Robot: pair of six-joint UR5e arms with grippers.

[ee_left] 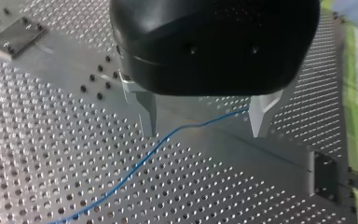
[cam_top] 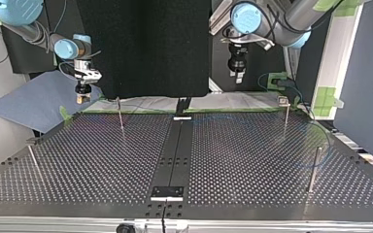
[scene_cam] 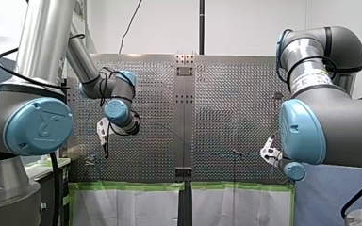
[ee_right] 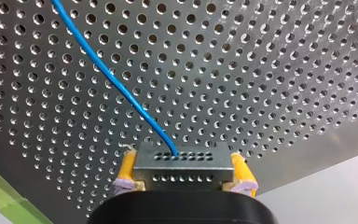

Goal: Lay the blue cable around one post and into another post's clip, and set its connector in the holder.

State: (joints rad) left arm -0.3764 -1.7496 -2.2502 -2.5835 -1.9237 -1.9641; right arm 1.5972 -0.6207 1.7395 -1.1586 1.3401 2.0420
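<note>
Front view: my right arm's label (scene_cam: 311,79) illegible.

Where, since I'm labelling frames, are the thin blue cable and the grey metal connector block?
thin blue cable (ee_right: 103,70), right wrist view, middle of its run.
grey metal connector block (ee_right: 182,167), right wrist view, centre of its front face.

The cable (ee_right: 116,84) is bright blue. The connector (ee_right: 182,165) is dull grey, with two rows of dark holes. The pads (ee_right: 127,169) of my right gripper (ee_right: 182,157) are yellow, tipped pale lilac. The table (ee_right: 270,65) is silvery, dotted all over with dark holes; green tape (scene_cam: 132,186) edges it. The arm caps (scene_cam: 40,125) are light blue.
</note>
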